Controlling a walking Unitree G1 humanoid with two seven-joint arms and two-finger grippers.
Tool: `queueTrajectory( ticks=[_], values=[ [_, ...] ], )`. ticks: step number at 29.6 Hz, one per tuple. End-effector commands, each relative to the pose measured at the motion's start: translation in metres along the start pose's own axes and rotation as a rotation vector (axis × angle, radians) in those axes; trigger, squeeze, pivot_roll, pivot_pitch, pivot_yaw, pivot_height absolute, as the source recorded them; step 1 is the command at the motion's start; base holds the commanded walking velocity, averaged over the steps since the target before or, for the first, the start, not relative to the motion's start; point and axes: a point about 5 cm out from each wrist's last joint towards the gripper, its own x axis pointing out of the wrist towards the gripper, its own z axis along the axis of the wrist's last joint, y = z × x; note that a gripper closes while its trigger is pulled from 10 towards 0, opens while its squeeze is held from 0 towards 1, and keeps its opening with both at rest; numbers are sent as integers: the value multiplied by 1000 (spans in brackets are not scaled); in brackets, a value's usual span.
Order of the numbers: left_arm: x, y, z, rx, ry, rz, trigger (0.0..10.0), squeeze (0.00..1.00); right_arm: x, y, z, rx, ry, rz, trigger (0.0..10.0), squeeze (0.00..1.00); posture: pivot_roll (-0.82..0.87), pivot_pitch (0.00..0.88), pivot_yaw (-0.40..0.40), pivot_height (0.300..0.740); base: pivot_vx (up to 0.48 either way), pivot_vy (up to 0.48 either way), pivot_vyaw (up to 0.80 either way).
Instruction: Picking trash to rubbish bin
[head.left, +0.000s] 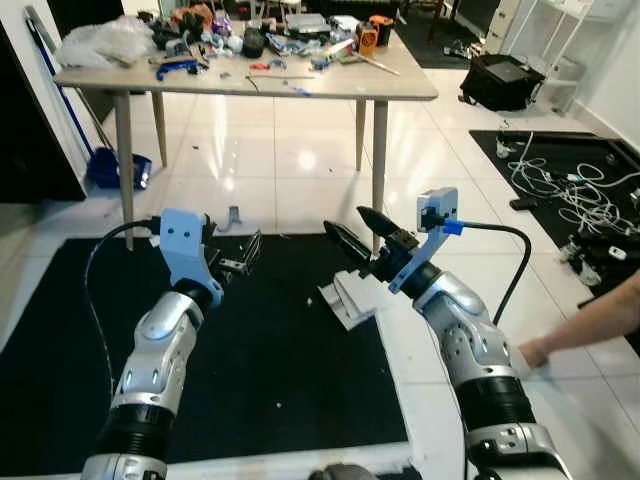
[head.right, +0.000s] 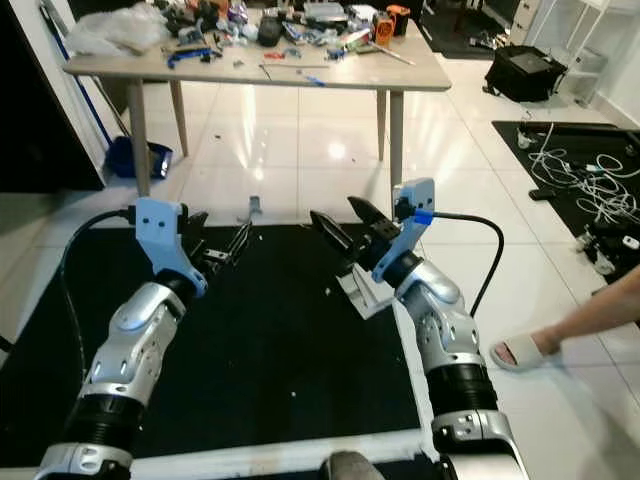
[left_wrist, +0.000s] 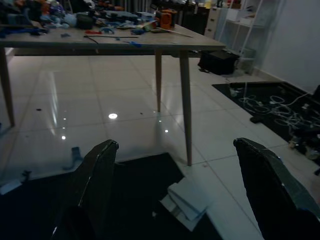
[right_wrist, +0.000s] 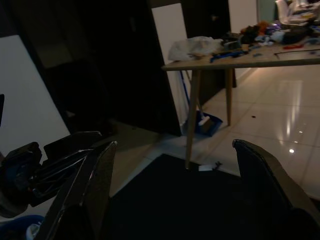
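Both claws hang spread and empty over the black mat (head.left: 280, 370). The right claw (head.left: 358, 232) is above white folded trash (head.left: 350, 298) at the mat's right edge; the left claw (head.left: 243, 252) is near its far edge.

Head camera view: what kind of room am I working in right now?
Probably a home workroom or hobby space, not a kitchen: a wooden table piled with tools and clutter, loose cables on the tiled floor, and a black floor mat where white folded trash lies.

both arms raised forward; left pincer (head.left: 243, 253) and right pincer (head.left: 360, 232) spread.
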Motion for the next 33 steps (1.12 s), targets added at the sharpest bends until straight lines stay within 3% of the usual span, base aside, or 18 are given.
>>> queueTrajectory(
  ticks=[1,16,24,33],
  values=[
    [0,0,-2,10,9,-8,10000,0,0,-1,1,-7,-3,-6,10000,0,3,0,-12,740,386,0,0],
    [0,-1,-3,14,7,-18,10000,0,0,-1,0,-15,6,-4,10000,0,2,0,-14,740,388,0,0],
    [0,-1,-3,14,5,-19,10000,0,0,-1,0,-13,8,0,10000,0,4,0,-14,740,390,0,-800],
    [0,-1,-1,17,-3,-16,10000,0,1,-1,2,-18,0,-3,10000,0,1,0,-12,740,391,0,0]
  ],
)
